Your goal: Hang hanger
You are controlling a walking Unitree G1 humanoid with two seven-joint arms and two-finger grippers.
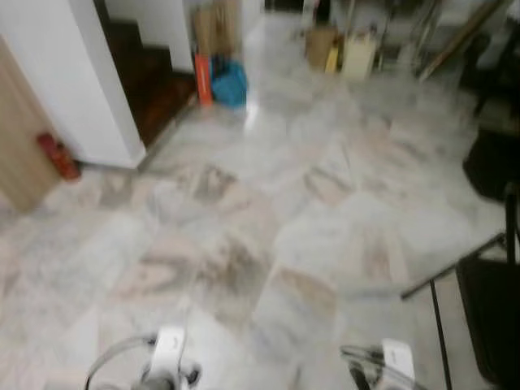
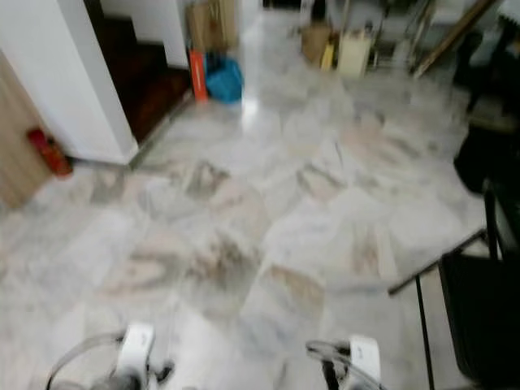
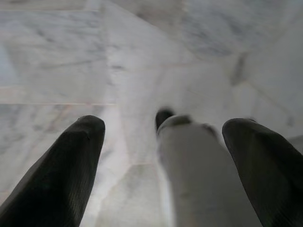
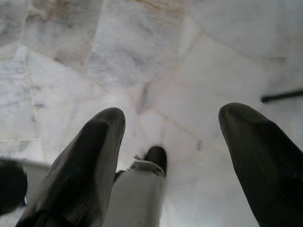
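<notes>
My left gripper hangs open over pale marble floor, and part of a person's leg in grey trousers shows between its fingers. The right gripper is open too, pointing down at the floor with part of a leg in grey trousers showing between its fingers. In the eye views both silver arms sit at the bottom edge, left arm and right arm. A black metal frame with a dark panel stands on the floor at my right.
Marble floor stretches ahead, blurred. At the left are a white wall corner, a dark wooden stair and a red extinguisher. A blue bag and boxes stand at the back. A dark object sits far right.
</notes>
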